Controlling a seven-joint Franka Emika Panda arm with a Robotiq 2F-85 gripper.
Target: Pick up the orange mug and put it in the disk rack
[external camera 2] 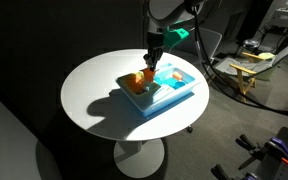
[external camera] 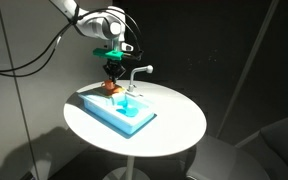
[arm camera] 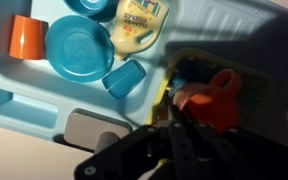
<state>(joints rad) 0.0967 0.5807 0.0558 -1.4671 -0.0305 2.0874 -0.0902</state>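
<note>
The orange mug (arm camera: pixel 220 97) is small, with a handle, and sits right at my dark fingertips in the wrist view. My gripper (arm camera: pixel 189 118) appears shut on it, and the fingers hide its lower part. In both exterior views my gripper (external camera: pixel 112 70) (external camera 2: pixel 153 58) hangs low over one end of the light blue sink unit (external camera: pixel 134 120) (external camera 2: pixel 179 98). An orange spot (external camera: pixel 111 86) shows just below the fingers. The mug is over a shadowed, yellow-edged end section (arm camera: pixel 166 88), so the disk rack surface is hard to make out.
The basin holds a blue plate (arm camera: pixel 76 48), a blue cup (arm camera: pixel 124 77), a second orange cup (arm camera: pixel 26 38) and a yellow bottle (arm camera: pixel 136 26). The grey-white faucet (external camera: pixel 137 74) stands beside my gripper. The unit sits on a round white table (external camera: pixel 179 125) (external camera 2: pixel 94 90).
</note>
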